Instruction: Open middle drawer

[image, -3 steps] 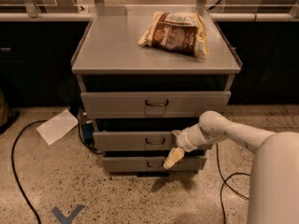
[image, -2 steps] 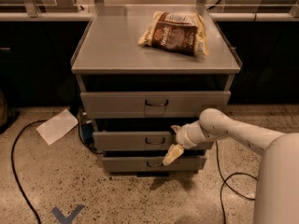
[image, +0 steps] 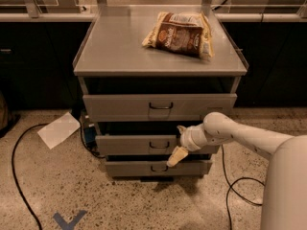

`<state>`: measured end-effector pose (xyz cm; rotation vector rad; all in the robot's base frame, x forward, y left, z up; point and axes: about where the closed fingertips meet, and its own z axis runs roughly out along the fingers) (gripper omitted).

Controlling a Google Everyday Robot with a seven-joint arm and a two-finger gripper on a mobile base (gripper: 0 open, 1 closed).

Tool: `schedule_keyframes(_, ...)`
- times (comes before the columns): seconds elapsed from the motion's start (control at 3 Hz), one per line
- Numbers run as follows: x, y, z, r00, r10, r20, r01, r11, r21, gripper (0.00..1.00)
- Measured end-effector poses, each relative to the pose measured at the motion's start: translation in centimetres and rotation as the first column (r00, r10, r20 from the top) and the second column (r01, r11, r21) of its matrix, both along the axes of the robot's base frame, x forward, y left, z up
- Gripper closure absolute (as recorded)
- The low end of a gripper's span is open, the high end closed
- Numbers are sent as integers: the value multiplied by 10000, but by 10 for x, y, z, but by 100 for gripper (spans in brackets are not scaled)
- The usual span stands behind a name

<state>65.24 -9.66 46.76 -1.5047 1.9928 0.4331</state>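
A grey metal cabinet point(image: 120, 51) has three stacked drawers. The middle drawer point(image: 129, 145) has a low flat grey front with a small dark wire loop handle point(image: 159, 144) at its centre. My gripper point(image: 178, 143) is on the end of the white arm reaching in from the right. It sits right in front of the middle drawer's front, just right of the handle. It is open, with one cream fingertip point(image: 181, 128) above and one point(image: 175, 157) below, and it holds nothing. The drawer's inside is hidden.
The taller top drawer point(image: 124, 108) is above and the bottom drawer point(image: 129, 168) below. A brown snack bag point(image: 180, 32) lies on the cabinet top. A white sheet of paper point(image: 58, 129) and black cables point(image: 17, 176) lie on the speckled floor. Dark counters stand behind.
My gripper has shifted slightly left and up, closer to the middle drawer's handle. The drawers and the bag have not moved.
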Motion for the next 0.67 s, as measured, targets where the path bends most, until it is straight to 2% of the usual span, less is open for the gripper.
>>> schedule_keyframes(0.33, 8, -13, -24, 9983, -414, -417, 418, 9991, 76, 0)
schedule_keyframes(0.67, 13, -22, -50, 9920, -592, -1114, 613, 9980, 155, 0)
